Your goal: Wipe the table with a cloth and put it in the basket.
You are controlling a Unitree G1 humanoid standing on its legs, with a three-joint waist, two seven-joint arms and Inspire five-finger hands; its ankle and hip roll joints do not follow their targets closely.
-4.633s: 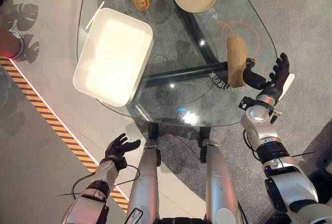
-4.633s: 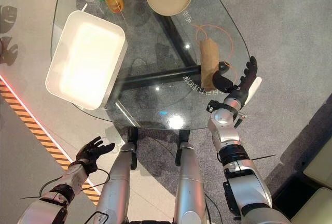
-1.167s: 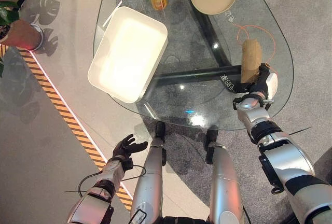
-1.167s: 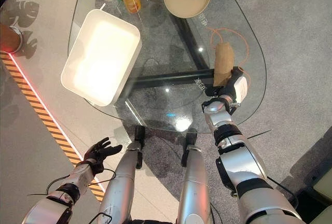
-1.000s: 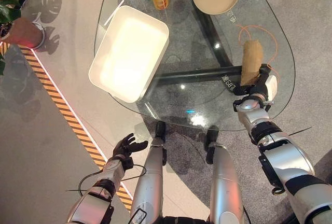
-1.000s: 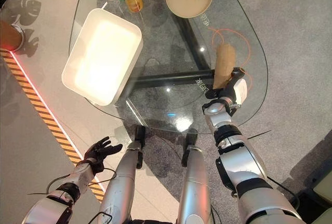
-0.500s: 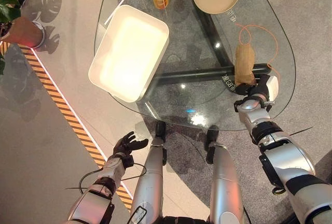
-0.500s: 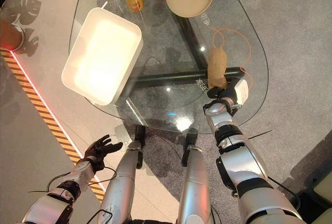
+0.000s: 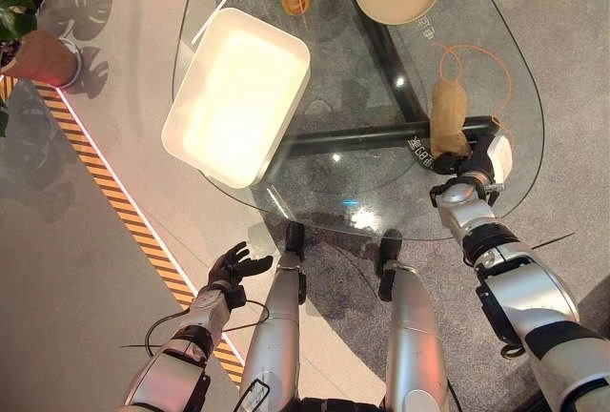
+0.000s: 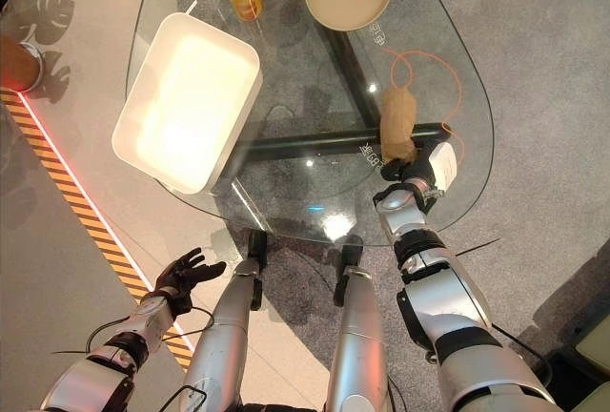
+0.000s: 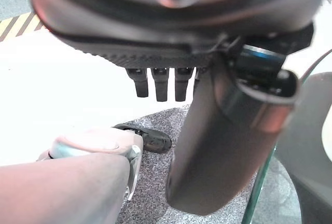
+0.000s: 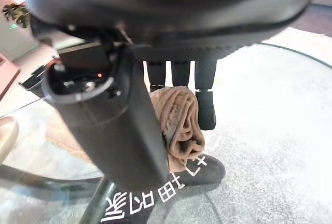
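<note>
On the glass table (image 9: 315, 97), the right hand (image 9: 474, 159) now pinches the brown cloth (image 9: 448, 118), dragged leftward.

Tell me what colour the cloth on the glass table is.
The cloth is light brown, a tan shade, seen best in the right eye view.

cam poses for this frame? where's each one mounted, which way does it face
Left eye, right eye: on head, looking down at rounded glass table; both arms show.
Left wrist: along open left hand, toward pale floor.
Right wrist: along right hand, curled on rolled brown cloth.
Shared: eye views and right wrist all see the cloth.
</note>
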